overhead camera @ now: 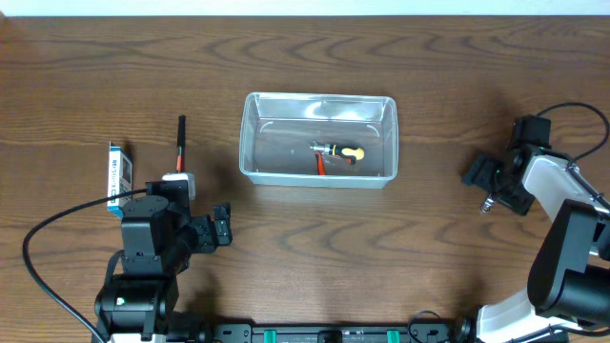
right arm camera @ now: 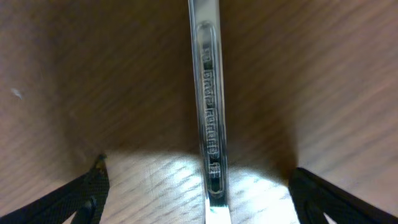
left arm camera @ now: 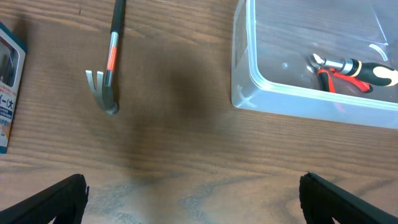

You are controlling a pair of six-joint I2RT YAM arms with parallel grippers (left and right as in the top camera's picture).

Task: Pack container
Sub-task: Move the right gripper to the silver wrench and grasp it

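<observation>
The clear plastic container stands at the table's middle and holds a yellow-and-black-handled tool and a red-handled tool. Its corner shows in the left wrist view with both tools. A black hammer with an orange band lies left of the container, also in the left wrist view. My left gripper is open and empty, nearer than the hammer. My right gripper is open at the far right, its fingers astride a silver wrench lying on the table.
A small blue-and-white box lies at the far left beside my left arm, and its edge shows in the left wrist view. Black cables run from both arms near the table's front corners.
</observation>
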